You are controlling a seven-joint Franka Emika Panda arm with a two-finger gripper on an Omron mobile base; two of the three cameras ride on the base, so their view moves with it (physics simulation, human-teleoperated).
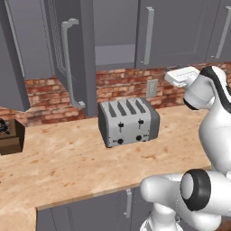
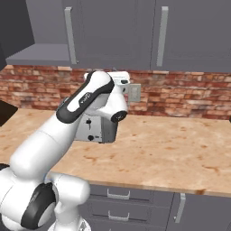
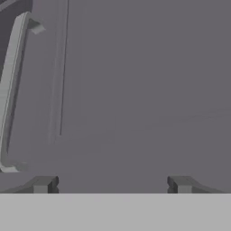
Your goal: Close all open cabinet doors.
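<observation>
One open cabinet door [image 1: 72,54] stands out from the upper row at left in the left base view, swung edge-on toward the room, its long silver bar handle [image 1: 68,63] facing the camera. Open shelf cavity [image 1: 115,31] shows just right of it, so this door needs pushing back toward the brick wall [image 1: 122,81]. Far left, another slate panel [image 1: 13,54] hangs at an angle, likely a second open door, can't confirm. Below it, a dark wooden box [image 1: 11,135] sits on the table [image 1: 67,167] at the left edge. A four-slot silver toaster [image 1: 128,122] is mid-table under the cavity, clear of the door's swing. Right of the cavity, a closed door [image 1: 173,31] lies flush, another closed door [image 1: 221,29] beside it. A wall outlet [image 1: 152,88] is on the brick behind the toaster.

The arm's hand is raised at right, pointed at the upper cabinets. In the hand view the end effector [image 3: 113,185] is released, fingertips [image 3: 43,185] spread wide, nothing between them, facing a flat grey door panel [image 3: 135,90] with a bar handle [image 3: 11,90] at that view's left. Judgement: the hand is aimed at a door front to line up a push; which door that is, can't tell. The open door isn't yet shut.
</observation>
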